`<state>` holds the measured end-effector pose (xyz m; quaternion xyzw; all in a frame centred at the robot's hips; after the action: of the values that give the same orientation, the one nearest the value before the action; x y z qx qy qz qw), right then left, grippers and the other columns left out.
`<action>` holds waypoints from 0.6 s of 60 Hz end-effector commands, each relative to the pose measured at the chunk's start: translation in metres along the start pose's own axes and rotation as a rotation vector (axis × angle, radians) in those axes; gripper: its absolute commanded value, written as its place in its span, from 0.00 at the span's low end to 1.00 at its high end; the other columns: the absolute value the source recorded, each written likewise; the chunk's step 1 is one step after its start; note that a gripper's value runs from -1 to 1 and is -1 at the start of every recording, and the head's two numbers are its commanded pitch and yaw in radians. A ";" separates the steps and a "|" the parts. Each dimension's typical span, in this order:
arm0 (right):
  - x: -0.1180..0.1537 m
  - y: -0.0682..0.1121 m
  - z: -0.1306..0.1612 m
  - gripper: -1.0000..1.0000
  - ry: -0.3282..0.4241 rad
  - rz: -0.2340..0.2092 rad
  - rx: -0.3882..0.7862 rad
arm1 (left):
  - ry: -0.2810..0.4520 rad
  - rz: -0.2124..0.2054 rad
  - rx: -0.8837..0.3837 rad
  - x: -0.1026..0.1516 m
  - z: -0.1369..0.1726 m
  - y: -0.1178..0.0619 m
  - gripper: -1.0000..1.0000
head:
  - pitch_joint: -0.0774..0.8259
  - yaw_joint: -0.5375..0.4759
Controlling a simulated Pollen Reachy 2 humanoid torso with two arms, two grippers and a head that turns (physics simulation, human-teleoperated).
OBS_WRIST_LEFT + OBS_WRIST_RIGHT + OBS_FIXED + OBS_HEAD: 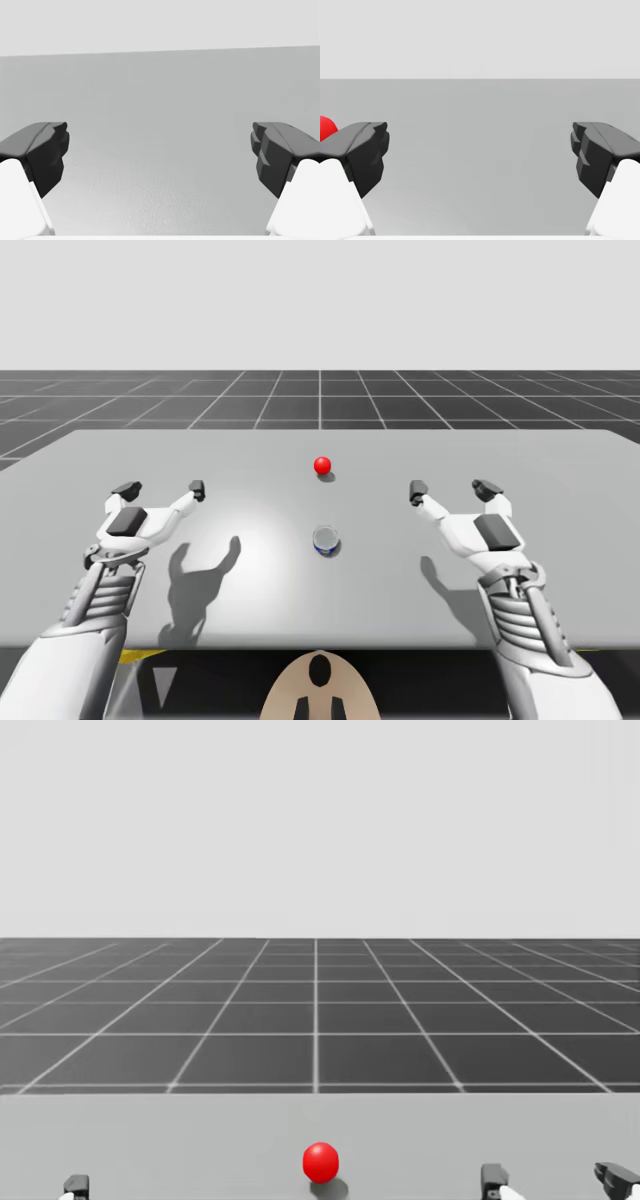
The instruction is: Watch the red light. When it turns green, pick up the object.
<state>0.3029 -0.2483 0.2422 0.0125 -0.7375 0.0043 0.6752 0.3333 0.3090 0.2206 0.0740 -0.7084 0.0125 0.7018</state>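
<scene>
The light (pixel 322 465) glows red near the middle of the table (pixel 560 470), and the small blue-sided can (pixel 326 539) stands upright just nearer than it. My left gripper (pixel 161 488) and right gripper (pixel 452 490) hover with fingers spread wide, well apart from the can on either side

Left arm (pixel 95 610) sat at the left of the high view and right arm (pixel 525 625) at the right. Both were stretched forward, roughly parallel and well apart. Left gripper (pixel 161 488) was spread wide, with its dark fingertips (pixel 197 490) splayed in a V off the white palm. Right gripper (pixel 452 490) mirrored it, spread just as wide. Both wrist views agreed: the pads of each gripper stood far apart. The forearms were ribbed, with a dark plate on the back of each hand. The head view caught one left tip and both right tips at its bottom edge.
</scene>
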 end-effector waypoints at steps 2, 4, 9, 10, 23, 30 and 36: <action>0.000 0.001 0.002 0.00 0.010 -0.024 -0.020 | 0.005 -0.001 0.005 0.000 -0.001 0.000 0.00 | 0.12 0.52; 0.001 0.002 0.003 0.00 0.007 -0.030 -0.011 | 0.006 -0.002 0.004 0.000 -0.001 0.000 0.00 | 0.12 0.52; 0.003 0.002 0.004 0.00 0.014 -0.026 0.005 | 0.005 -0.004 0.003 0.000 -0.001 0.000 0.00 | 0.16 0.52; 0.003 0.001 0.003 0.00 0.016 -0.026 0.004 | 0.005 -0.005 0.003 0.000 -0.001 0.000 0.00 | 0.17 0.52; 0.000 -0.002 0.000 0.00 0.012 -0.018 -0.035 | 0.006 -0.009 0.003 0.000 0.000 0.000 0.00 | 0.35 0.51; -0.001 -0.001 0.000 0.00 0.012 -0.015 -0.033 | 0.005 -0.014 0.002 -0.001 0.000 -0.001 0.00 | 0.44 0.51; -0.003 -0.001 -0.001 0.00 0.022 -0.007 -0.031 | -0.003 -0.018 -0.001 0.000 0.001 -0.002 0.00 | 0.50 0.52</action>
<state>0.3034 -0.2506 0.2419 0.0053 -0.7329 -0.0094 0.6803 0.3331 0.3079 0.2202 0.0792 -0.7068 0.0085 0.7029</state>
